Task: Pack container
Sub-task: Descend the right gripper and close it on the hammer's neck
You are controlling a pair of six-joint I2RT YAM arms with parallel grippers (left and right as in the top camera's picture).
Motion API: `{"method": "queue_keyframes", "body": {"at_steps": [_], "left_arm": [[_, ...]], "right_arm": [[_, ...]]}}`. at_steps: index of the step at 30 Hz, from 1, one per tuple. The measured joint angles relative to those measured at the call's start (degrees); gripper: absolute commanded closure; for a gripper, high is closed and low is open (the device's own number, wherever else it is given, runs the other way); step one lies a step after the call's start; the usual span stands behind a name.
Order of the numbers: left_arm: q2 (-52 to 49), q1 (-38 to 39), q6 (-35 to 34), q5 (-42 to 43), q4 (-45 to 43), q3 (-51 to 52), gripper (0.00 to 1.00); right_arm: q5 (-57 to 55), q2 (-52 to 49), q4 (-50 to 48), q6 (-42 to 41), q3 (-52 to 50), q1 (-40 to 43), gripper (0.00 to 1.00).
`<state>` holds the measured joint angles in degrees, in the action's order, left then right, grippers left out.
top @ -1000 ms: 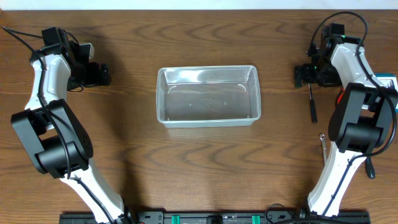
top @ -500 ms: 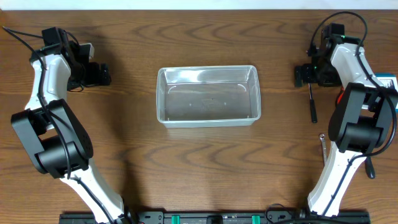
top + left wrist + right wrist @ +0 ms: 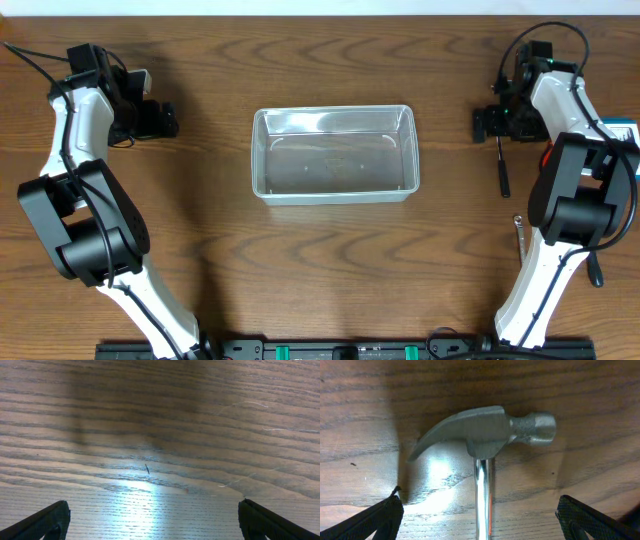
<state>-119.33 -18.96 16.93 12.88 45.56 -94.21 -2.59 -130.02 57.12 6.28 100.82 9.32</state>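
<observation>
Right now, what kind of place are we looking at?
Probably a robot test bench, perhaps in a workshop: a wooden tabletop with a robot arm on each side, a clear tub in the middle, and a hammer lying on the wood.

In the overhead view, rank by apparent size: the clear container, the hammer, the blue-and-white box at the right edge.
1. container
2. hammer, its head partly covered
3. blue-and-white box, smallest as seen, but mostly hidden, so its rank is unsure
</observation>
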Motion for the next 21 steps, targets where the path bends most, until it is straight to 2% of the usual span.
{"method": "queue_keyframes", "body": {"at_steps": [17, 21], "left_arm": [[0.0, 0.0, 0.0, 0.0, 0.0, 0.0, 0.02], [0.0, 0.0, 0.0, 0.0, 0.0, 0.0, 0.02]], "right_arm": [[0.8, 0.4, -2.2, 0.2, -1.9, 0.0, 0.01], [1.0, 0.4, -2.6, 0.2, -1.9, 0.0, 0.04]]}}
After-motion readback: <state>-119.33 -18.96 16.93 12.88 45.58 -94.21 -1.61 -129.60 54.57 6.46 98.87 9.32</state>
